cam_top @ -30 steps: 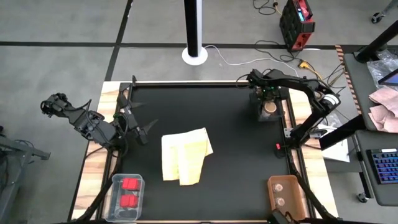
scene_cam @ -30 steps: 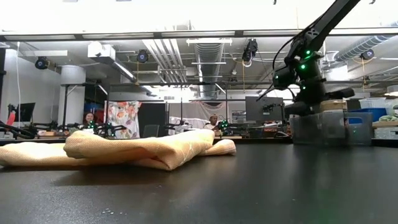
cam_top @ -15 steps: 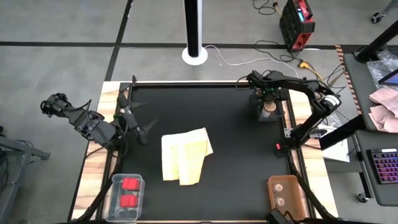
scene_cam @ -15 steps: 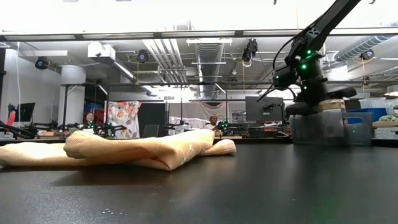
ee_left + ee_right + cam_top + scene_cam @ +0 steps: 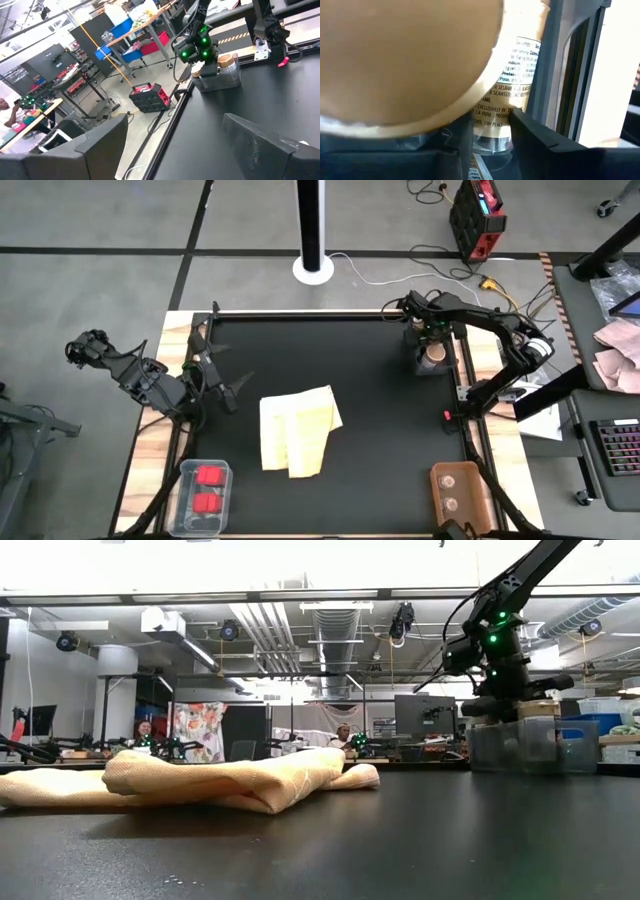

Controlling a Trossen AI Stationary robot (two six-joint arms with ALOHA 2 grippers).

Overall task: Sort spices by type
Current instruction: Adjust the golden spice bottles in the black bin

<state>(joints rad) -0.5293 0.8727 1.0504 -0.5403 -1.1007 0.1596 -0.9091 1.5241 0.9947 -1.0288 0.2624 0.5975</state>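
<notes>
A short round jar with a tan top (image 5: 433, 353) (image 5: 540, 708) (image 5: 226, 60) stands in a clear container (image 5: 446, 370) at the table's far right. My right gripper (image 5: 427, 337) (image 5: 497, 716) points down just on the jar's far side, at the container's rim. Its fingers stand a narrow gap apart (image 5: 490, 135) with nothing between them. In the right wrist view a tan lid (image 5: 405, 55) looms close and a labelled jar (image 5: 512, 75) stands beyond the fingers. My left gripper (image 5: 228, 376) (image 5: 180, 150) waits open above the table's left edge.
A folded yellow cloth (image 5: 298, 430) (image 5: 220, 780) lies mid-table. A clear bin (image 5: 188, 515) at the near left holds two red blocks (image 5: 208, 476). A brown tray (image 5: 437, 492) at the near right holds two pale round ones (image 5: 451, 478). Bare black mat lies between them.
My right gripper dipped over the jar in the clear container and has come up a little again. The jar stays standing in the container.
</notes>
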